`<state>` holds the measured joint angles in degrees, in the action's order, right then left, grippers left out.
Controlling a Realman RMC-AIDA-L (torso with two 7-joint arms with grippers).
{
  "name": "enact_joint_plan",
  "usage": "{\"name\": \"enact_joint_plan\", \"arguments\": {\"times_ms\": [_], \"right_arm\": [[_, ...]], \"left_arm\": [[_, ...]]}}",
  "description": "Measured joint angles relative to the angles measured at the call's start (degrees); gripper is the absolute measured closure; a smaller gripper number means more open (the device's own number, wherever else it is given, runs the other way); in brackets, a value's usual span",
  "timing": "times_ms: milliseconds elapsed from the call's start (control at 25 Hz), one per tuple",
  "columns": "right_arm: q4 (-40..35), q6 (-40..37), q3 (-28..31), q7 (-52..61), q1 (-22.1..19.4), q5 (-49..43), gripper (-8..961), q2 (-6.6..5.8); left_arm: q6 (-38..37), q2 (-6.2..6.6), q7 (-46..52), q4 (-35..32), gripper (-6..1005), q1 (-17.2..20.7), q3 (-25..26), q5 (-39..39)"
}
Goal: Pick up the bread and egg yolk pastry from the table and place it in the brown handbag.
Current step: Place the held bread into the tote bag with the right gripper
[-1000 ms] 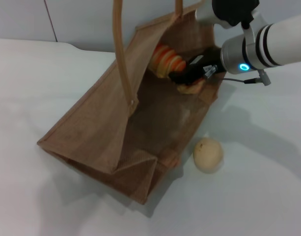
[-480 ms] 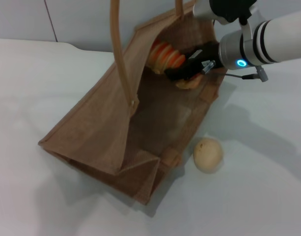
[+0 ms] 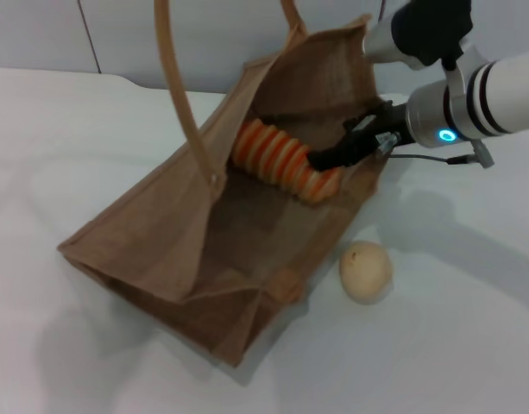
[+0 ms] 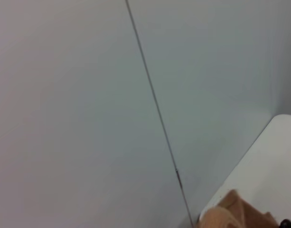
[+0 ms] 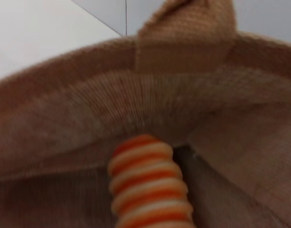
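Bread (image 3: 281, 161): it lies inside the brown handbag (image 3: 160, 233), near the open mouth, resting on the bag's lower wall. Judge it light and soft; squeeze gently or you will dent the ridges.
Bread axis: in the head view its long axis runs diagonally, from its far end toward the robot's left to its near end by the right hand. In the right wrist view (image 5: 150, 185) it points away toward the bag's cloth.
Right hand (image 3: 329, 158): its dark fingers sit at the bread's near end, inside the bag's mouth. You cannot tell whether they grip the loaf or have let go.
Egg yolk pastry (image 3: 365, 271): on the worktop (image 3: 471, 328), just beside the bag's right side, apart from it. Judge it light, crumbly and prone to rolling.
Where to hold the pastry: take it across its widest part from above with mild pressure; being round, it has no long axis to align with.
Left hand: not seen; its wrist view shows mostly wall.
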<state>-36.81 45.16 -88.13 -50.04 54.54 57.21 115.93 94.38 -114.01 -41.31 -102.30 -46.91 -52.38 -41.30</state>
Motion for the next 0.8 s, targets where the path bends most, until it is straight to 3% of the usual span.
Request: {"name": "enact_joint_plan", "arguments": {"times_ms": [280,600,800], "right_arm": [[-2.8,6.9,1.8,0.6,-2.3,-1.8,68,-0.32],[-21.7,22.1,9.7,6.2,-11.4,-13.1,67,-0.23],[-24.9,28.6,10.0,7.9,-12.2,-14.6,66,-0.13]], "left_arm": [[-0.1,0.02,0.0,0.0,884,0.7,0.0,4.4],[-1.5,0.02,0.1,0.0,884,1.5,1.5,5.0],[-1.7,0.04,0.0,0.1,884,1.3,1.5,6.2]]}}
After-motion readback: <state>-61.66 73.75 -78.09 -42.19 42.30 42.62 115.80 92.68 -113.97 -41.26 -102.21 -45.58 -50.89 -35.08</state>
